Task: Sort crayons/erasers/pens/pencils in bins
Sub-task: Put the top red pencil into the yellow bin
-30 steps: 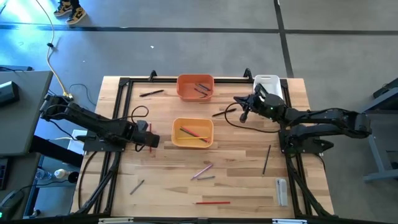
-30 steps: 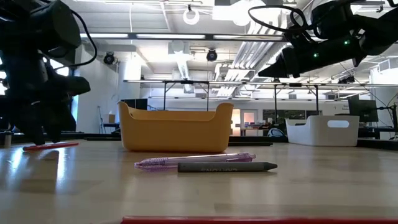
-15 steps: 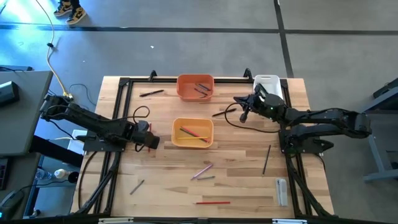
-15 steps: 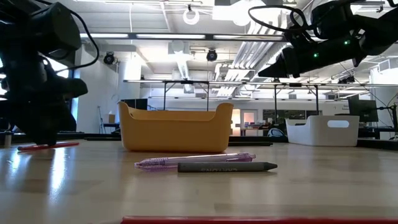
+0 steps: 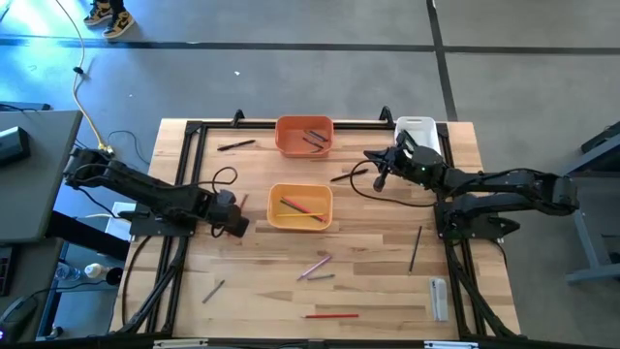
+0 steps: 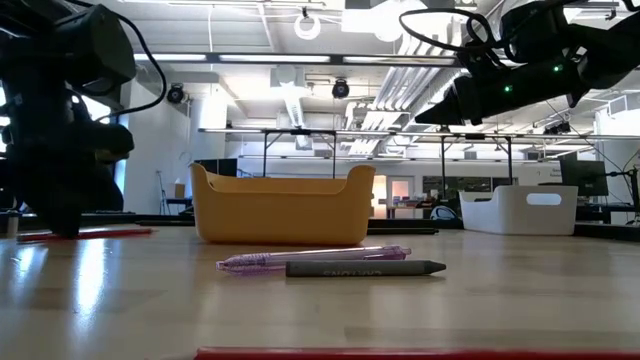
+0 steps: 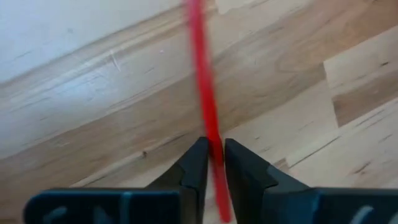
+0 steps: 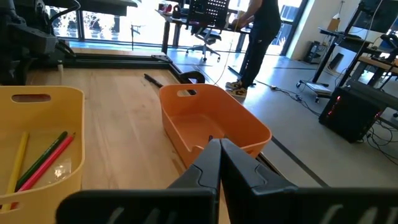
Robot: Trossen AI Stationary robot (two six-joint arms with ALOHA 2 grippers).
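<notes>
A thin red stick (image 7: 202, 74) lies on the wood near the table's left edge, left of the yellow-orange bin (image 5: 300, 206). My left gripper (image 7: 214, 155) stands over it, pointing down and shut on it; the low view shows the gripper (image 6: 60, 225) at the table top with the stick (image 6: 105, 233) running out beside it. The orange bin (image 5: 304, 136) and the white bin (image 5: 417, 129) stand at the far edge. My right gripper (image 5: 373, 163) hovers shut and empty between those two, well above the table. My left gripper pinches the red stick between its two fingers, at a place partway along its length (image 7: 210, 134). The fingers come from above, pointing steeply down, and lie across the stick. The stick still lies flat on the table (image 6: 105, 233).
Loose sticks lie about: a black one (image 5: 235, 144) at the far left, a pink pen (image 5: 314, 267) and a grey crayon (image 5: 322, 277) in the middle, a red one (image 5: 329, 315) near the front, a dark one (image 5: 415, 248) at the right. The orange and yellow-orange bins hold sticks.
My left gripper has stayed in place, rolled about its own axis and shut its fingers on the red stick. The stick has turned a little on the table and still lies flat. The right arm has kept still.
</notes>
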